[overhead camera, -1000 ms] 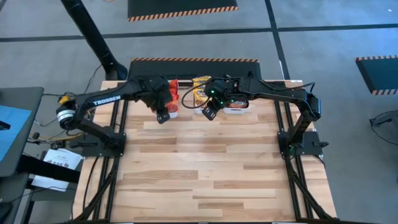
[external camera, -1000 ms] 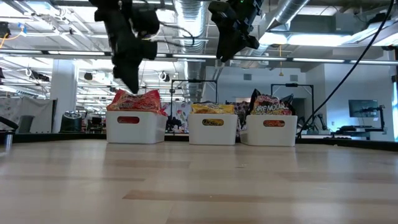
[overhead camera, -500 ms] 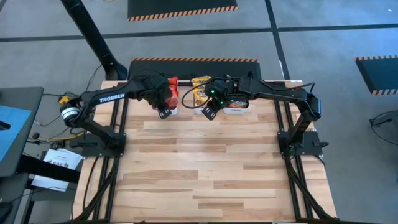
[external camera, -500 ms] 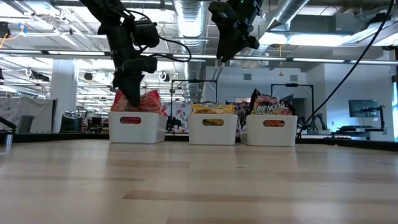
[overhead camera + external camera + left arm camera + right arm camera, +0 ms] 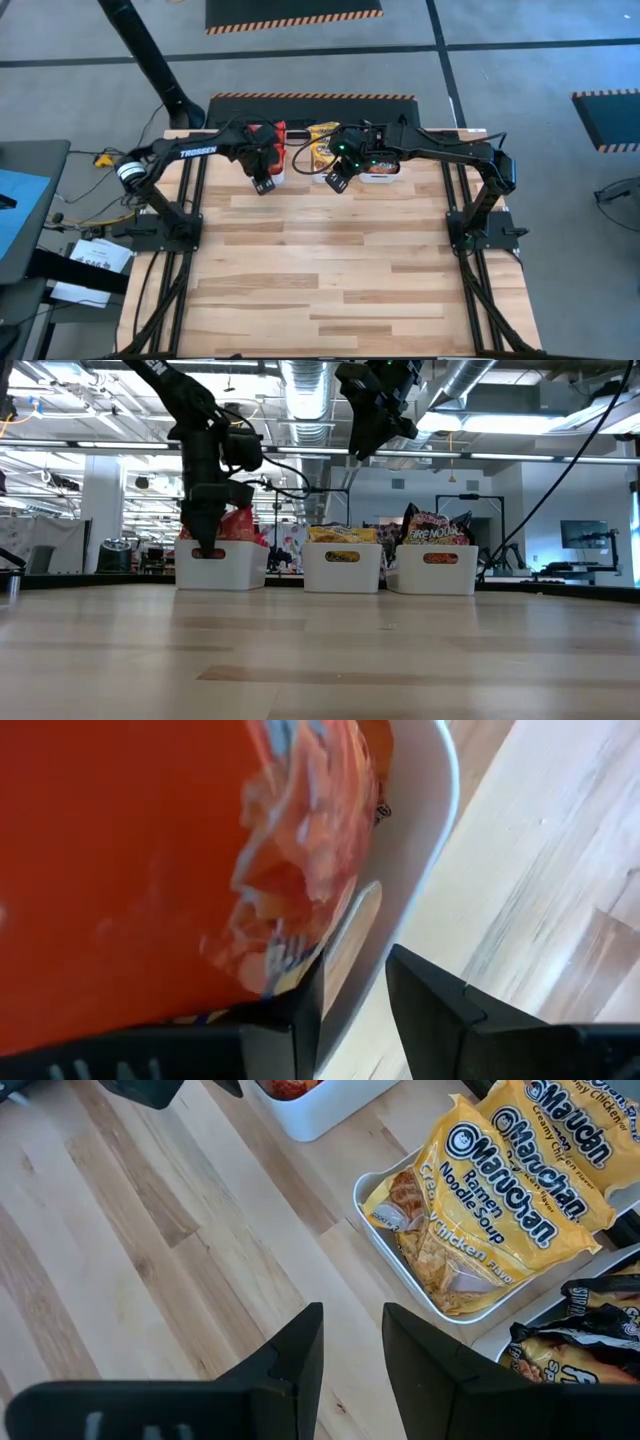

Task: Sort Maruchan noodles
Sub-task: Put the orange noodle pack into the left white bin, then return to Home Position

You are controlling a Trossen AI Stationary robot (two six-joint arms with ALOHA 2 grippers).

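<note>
Left claw (image 5: 350, 985) astride white tray (image 5: 420, 840) wall

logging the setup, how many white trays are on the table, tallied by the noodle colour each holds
red noodles: 1 tray
yellow noodles: 1 tray
dark noodles: 1 tray
total: 3 trays

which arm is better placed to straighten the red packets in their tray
Left, probably. Its tool is down at the rim of the white tray holding the red packets. The right tool hangs high, nearer the yellow packets.
</note>
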